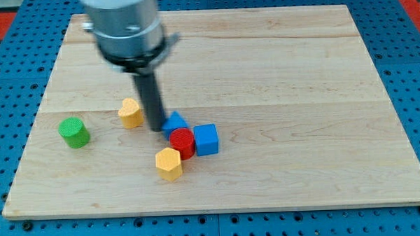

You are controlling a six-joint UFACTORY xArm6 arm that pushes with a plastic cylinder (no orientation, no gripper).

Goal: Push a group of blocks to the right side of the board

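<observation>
My tip (156, 128) rests on the board just left of a small blue block (174, 122), touching or nearly touching it. A red cylinder (182, 143) sits just below that block, with a blue cube (206, 139) against its right side. A yellow hexagonal block (169, 163) lies just below-left of the red cylinder. A yellow heart-shaped block (131, 113) sits a little left of my tip. A green cylinder (74, 132) stands apart at the view's left.
The wooden board (300, 94) lies on a blue perforated table (6, 83). The arm's grey body (125, 26) hangs over the board's top left and hides part of it.
</observation>
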